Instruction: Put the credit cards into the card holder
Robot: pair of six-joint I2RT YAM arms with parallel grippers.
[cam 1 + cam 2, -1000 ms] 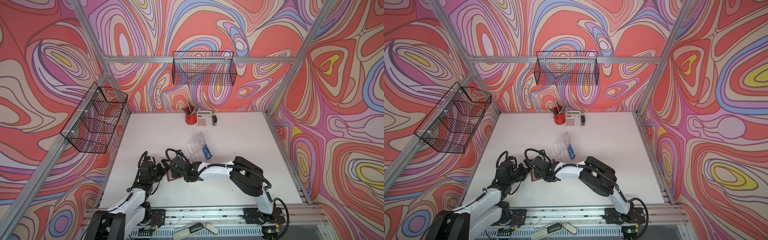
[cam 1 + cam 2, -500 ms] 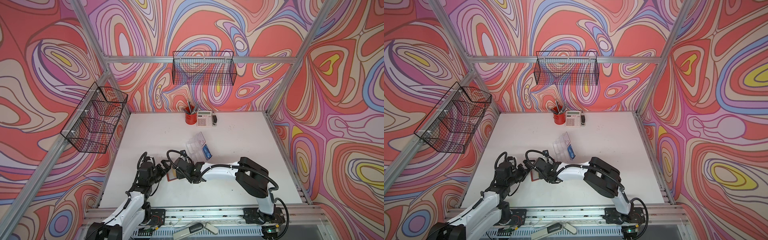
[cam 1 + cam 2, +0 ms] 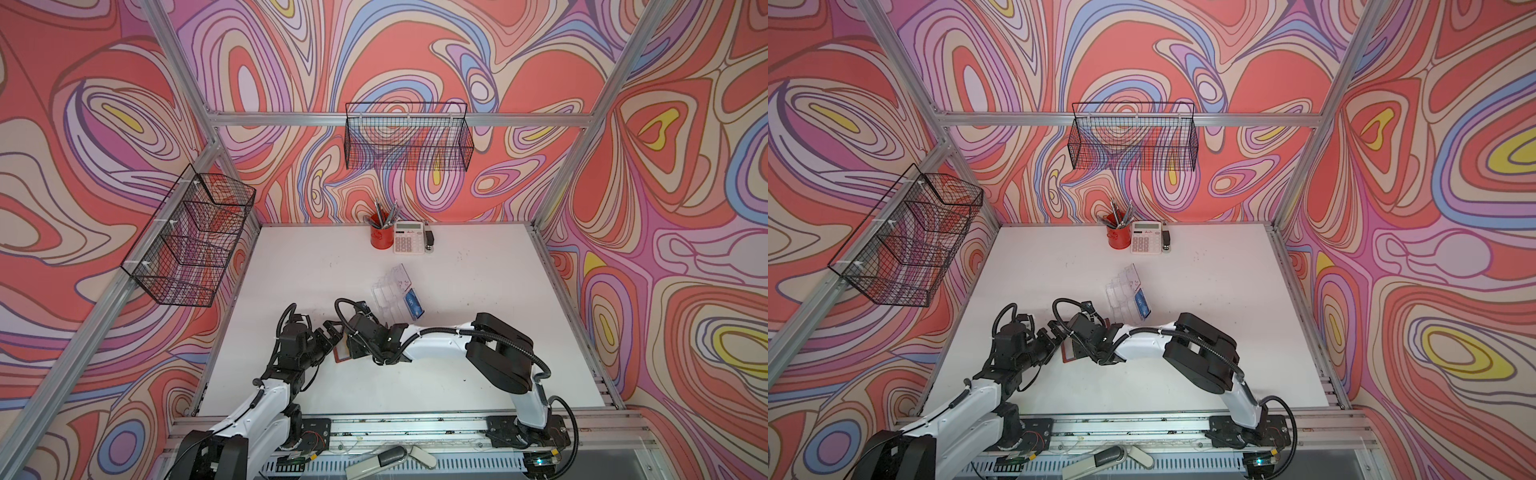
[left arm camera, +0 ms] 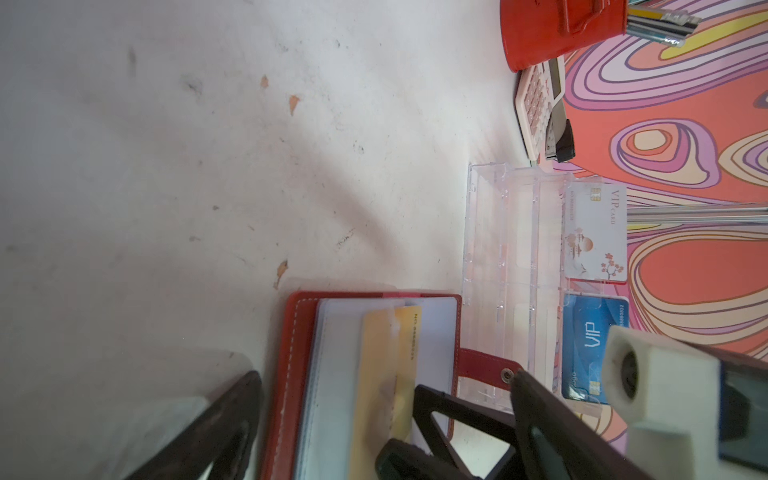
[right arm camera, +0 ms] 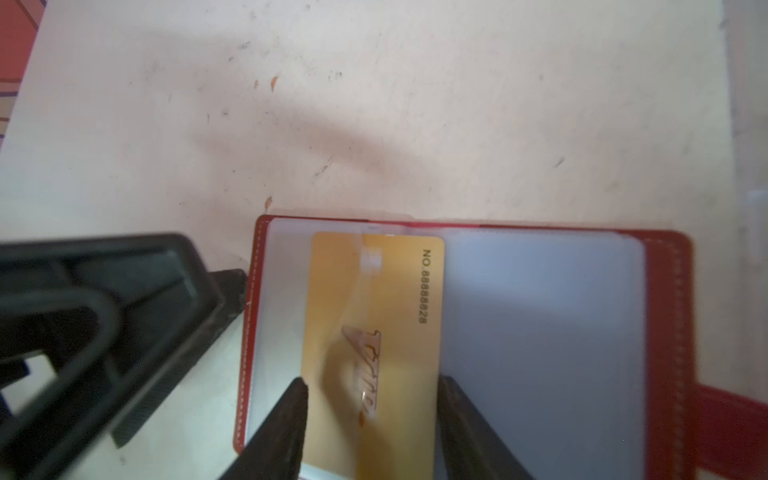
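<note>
Presently, near the front of the table [image 3: 374,386], left of centre: the red card holder [image 5: 669,332] lies open and flat, clear sleeves facing up. The yellow-gold card [image 5: 374,299] lies on the page nearer the left pincer. Its far end looks tucked under the sleeve's lip, though blur and glare make that uncertain.

Right pincer [image 5: 372,382]: clenched on the yellow-gold card, one finger on each long edge.

Left pincer [image 3: 330,334]: spread wide, grasping nothing, sitting just beside the holder's outer stitched edge.

The holder's snap strap [image 4: 486,370] points toward a clear stand [image 4: 498,249], which sits just beyond the holder, further back on the table. Blue card [image 4: 590,340] and white card [image 4: 594,232] stand side by side in the stand's row farthest from the holder.

At the back edge of the table, a red pen cup [image 3: 380,239] stands next to a calculator [image 3: 408,237].
</note>
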